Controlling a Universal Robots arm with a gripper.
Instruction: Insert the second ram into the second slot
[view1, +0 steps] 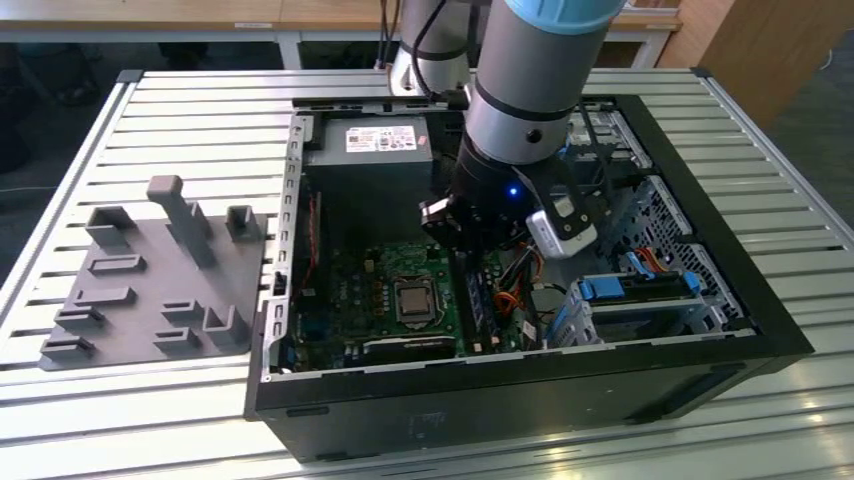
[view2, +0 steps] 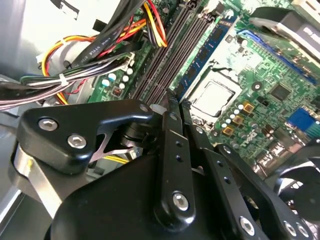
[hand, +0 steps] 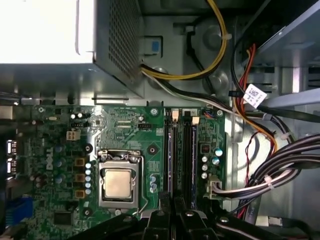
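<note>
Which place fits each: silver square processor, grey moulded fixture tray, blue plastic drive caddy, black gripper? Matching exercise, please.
1 silver square processor
2 grey moulded fixture tray
3 blue plastic drive caddy
4 black gripper

A outside the computer case, exterior view's left
B inside it, exterior view's right
C over the memory slots
D on the green motherboard

Pairs: 1-D, 2-A, 3-B, 4-C

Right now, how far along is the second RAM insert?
Done: one memory stick sits seated in a slot farther from the CPU socket. In hand: the gripper is low inside the case, over the slot bank; I cannot tell whether it holds the second ram. Left: the stick nearest the CPU socket does not look seated yet, so the insert is not done.
</note>
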